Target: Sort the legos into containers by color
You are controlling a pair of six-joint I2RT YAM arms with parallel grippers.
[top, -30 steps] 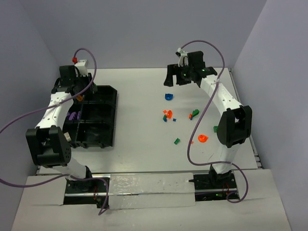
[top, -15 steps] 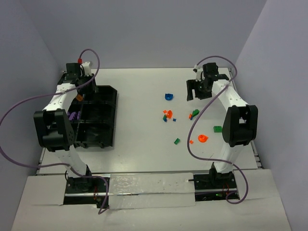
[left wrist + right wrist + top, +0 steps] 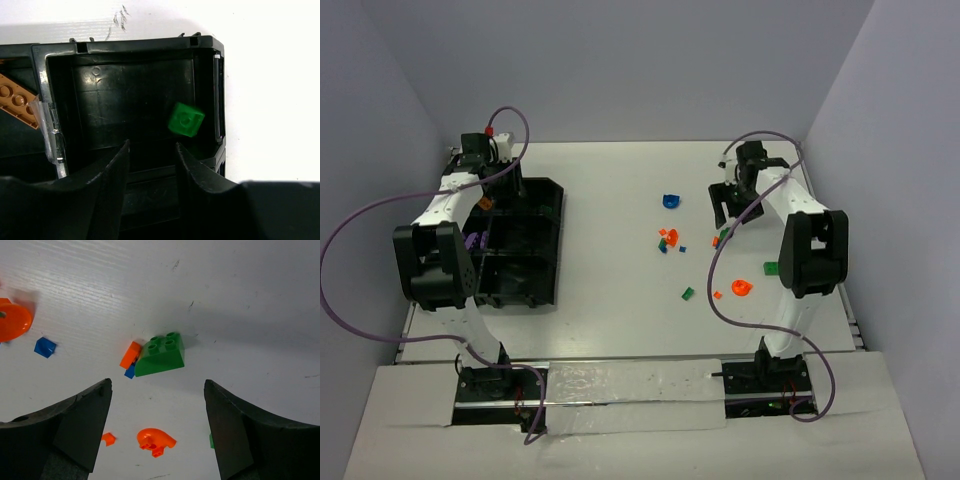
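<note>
The black divided tray point(image 3: 542, 240) stands at the left. My left gripper point(image 3: 480, 170) hovers over its far end, open and empty point(image 3: 151, 150). Below it a small green brick point(image 3: 186, 119) lies tilted in the corner compartment, and a brown plate point(image 3: 17, 100) lies in the compartment beside it. Purple pieces point(image 3: 472, 240) lie in another compartment. My right gripper point(image 3: 728, 197) is wide open and empty point(image 3: 157, 385), above the table just short of a green sloped brick point(image 3: 161, 355), which touches a small orange piece point(image 3: 131, 354) and a tiny blue one point(image 3: 130, 371).
Loose on the table are a blue rounded piece point(image 3: 669, 201), an orange cluster point(image 3: 667, 238), an orange curved piece point(image 3: 156, 440), an orange disc point(image 3: 12, 320), a tiny blue brick point(image 3: 45, 347) and small green bricks point(image 3: 687, 293) point(image 3: 772, 267). Walls close in the back and sides.
My right gripper has swung from the back of the table over toward the green sloped brick. My left gripper has moved lower over the tray's far end.
</note>
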